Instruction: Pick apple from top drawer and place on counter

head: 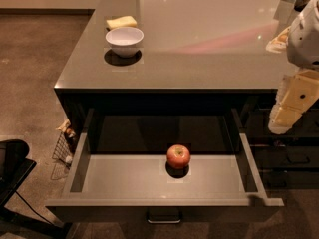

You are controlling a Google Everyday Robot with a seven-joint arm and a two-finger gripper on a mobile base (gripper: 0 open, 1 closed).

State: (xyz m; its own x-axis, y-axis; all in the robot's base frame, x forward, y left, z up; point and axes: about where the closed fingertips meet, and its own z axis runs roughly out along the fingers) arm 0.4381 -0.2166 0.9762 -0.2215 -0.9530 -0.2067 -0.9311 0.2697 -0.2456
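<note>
The apple (178, 156), small, red with yellowish patches, sits upright on the flat grey floor of the top drawer (99, 176), a little right of its middle. The drawer is pulled fully out, with a small metal handle (164, 217) on its front. The counter (199, 34), glossy grey-brown, lies above and behind the drawer. My gripper (283, 122), pale yellow on a white arm, hangs at the right edge of the view, beside the counter's front right corner. It is above and to the right of the drawer, well apart from the apple, and holds nothing that I can see.
A white bowl (124, 40) and a yellow sponge (121, 22) stand on the counter's left part. Darker drawers with handles (294, 158) are to the right. A wire basket (62, 151) sits on the floor left of the drawer, and a dark chair (12, 168) at the lower left.
</note>
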